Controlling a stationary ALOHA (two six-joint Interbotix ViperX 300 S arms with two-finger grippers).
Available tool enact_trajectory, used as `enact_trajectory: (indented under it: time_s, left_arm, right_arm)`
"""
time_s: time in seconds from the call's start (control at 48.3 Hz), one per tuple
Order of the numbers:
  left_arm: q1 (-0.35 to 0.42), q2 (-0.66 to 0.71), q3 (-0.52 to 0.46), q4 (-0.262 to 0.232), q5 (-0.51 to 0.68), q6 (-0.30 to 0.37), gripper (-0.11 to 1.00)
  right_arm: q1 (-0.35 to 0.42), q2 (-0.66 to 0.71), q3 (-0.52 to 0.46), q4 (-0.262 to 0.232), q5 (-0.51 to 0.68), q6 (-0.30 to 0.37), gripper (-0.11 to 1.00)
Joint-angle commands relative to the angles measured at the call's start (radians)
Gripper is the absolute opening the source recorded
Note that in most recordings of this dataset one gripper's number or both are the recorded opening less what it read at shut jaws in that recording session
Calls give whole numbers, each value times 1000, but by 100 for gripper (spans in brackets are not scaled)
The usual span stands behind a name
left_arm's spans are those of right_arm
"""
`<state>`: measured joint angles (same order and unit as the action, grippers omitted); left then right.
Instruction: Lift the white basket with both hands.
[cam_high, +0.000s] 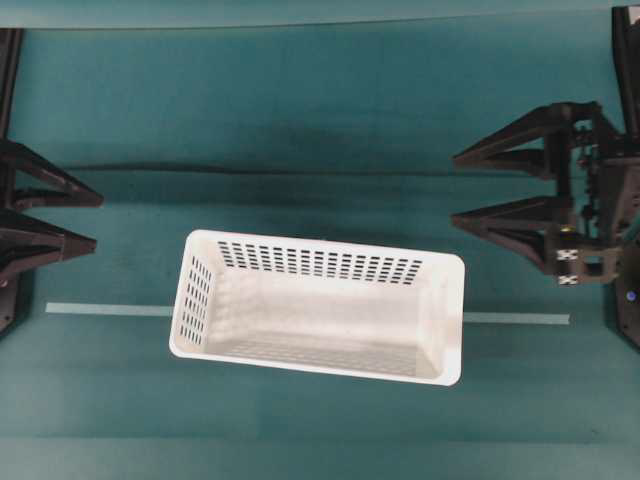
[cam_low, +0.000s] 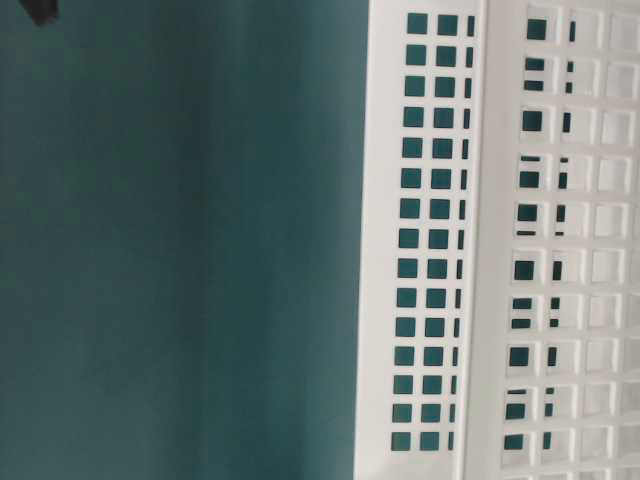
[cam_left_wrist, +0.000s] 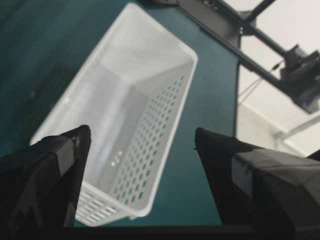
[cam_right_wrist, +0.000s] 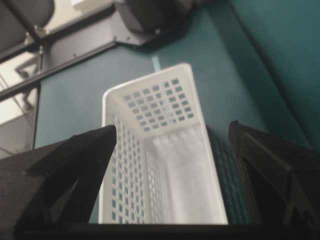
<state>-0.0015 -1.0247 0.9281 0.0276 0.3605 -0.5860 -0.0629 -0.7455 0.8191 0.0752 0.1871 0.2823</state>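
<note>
The basket sits on the table between 2 grippers (seemingly untouched).

Both end effectors agape, apparently empty

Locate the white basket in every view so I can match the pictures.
Overhead: white basket, lower centre, empty, on the teal table.
Table-level: right part, perforated walls close up.
Left wrist: centre, between the open jaws.
Right wrist: centre, between the open jaws.
Shared landmark: the teal table.
</note>
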Motion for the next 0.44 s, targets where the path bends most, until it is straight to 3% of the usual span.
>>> enact_trajectory:
  time_s: [0.0, 0.249, 0.414]
  left_arm:
    - [-6, -3, -23, 3, -11, 44, 87]
    - [-14, -18, -26, 3, -31, 135, 87]
    - [-15, -32, -25, 3, -31, 150, 87]
  right_arm:
    - [5, -35, 8, -5, -11, -9, 96]
    - [11, -112, 49, -6, -14, -14, 96]
    - [20, -152, 60, -57, -31, -31, 96]
